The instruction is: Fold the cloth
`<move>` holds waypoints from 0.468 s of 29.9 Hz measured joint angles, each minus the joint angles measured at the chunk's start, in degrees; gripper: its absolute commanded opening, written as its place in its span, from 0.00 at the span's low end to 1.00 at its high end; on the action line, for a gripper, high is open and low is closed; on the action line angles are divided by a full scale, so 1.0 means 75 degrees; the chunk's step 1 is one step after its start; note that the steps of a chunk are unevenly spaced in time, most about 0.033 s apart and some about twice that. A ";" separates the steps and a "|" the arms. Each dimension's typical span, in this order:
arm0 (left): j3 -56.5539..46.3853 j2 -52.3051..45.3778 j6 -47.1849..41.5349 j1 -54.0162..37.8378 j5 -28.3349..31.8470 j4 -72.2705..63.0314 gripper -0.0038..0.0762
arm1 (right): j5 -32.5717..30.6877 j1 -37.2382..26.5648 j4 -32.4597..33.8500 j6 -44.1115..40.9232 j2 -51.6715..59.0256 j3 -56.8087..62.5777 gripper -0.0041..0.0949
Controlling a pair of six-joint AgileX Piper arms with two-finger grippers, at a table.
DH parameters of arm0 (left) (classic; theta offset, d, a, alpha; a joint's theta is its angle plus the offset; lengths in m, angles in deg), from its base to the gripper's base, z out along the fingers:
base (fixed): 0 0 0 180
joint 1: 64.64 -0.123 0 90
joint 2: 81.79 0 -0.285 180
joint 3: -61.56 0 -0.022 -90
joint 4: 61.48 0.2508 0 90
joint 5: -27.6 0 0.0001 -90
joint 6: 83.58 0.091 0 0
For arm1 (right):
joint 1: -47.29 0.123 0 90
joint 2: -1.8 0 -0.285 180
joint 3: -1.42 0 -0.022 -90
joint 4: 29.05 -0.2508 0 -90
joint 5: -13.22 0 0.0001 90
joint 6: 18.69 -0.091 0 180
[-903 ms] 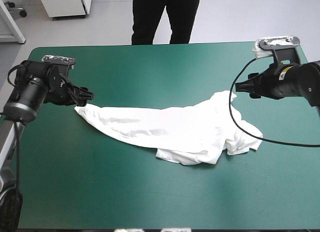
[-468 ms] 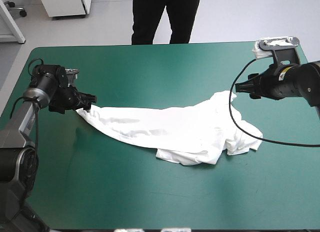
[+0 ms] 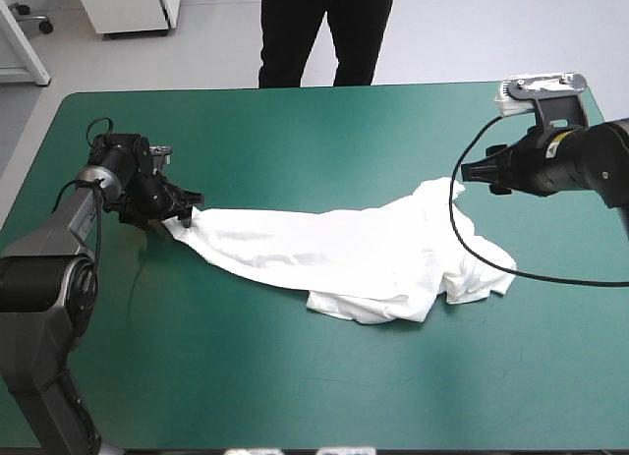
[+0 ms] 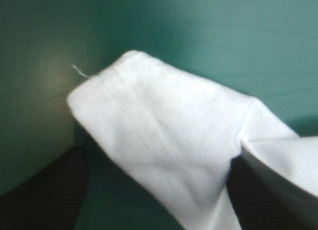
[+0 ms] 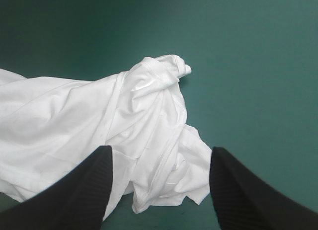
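The white T-shirt (image 3: 334, 254) lies crumpled and stretched out across the middle of the teal-green table, its narrow end pointing left. My left gripper (image 3: 187, 207) is low at that left tip. In the left wrist view its black fingers (image 4: 44, 190) stand apart, and the hemmed corner of the T-shirt (image 4: 164, 120) lies between them, unpinched. My right gripper (image 3: 470, 173) hovers open just beyond the shirt's bunched right end. In the right wrist view that gripper (image 5: 161, 149) looks down on the heaped folds of the T-shirt (image 5: 99, 120).
Bare teal-green cover (image 3: 295, 141) surrounds the shirt, with wide room at the front (image 3: 295, 386) and along the far edge.
My left gripper has shifted right along the table, over the shirt's left tip, and its arm has swung round. The shirt and the right arm have stayed put.
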 measured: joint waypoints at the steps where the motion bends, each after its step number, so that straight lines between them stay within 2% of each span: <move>1: 0.0009 0.0010 0.0000 0.0000 0.0000 -0.0071 0.27 | 0.0000 0.0000 -0.0078 0.0000 -0.0006 0.0000 0.60; 2: 0.0016 0.0029 0.0000 0.0013 0.0000 -0.0195 0.13 | 0.0000 0.0000 -0.0187 0.0000 -0.0006 0.0005 0.60; 3: 0.0025 0.0039 0.0000 0.0027 -0.0003 -0.0316 0.04 | 0.0000 0.0000 -0.0279 0.0000 -0.0006 0.0005 0.60; 9: 0.0049 0.0073 0.0000 0.0100 0.0019 -0.0666 0.05 | 0.0009 0.0282 -0.0748 0.0023 -0.0006 0.0005 0.60; 14: 0.0049 0.0073 0.0000 0.0100 0.0019 -0.0676 0.05 | 0.0009 0.1022 -0.0764 -0.0280 0.0010 0.0579 0.60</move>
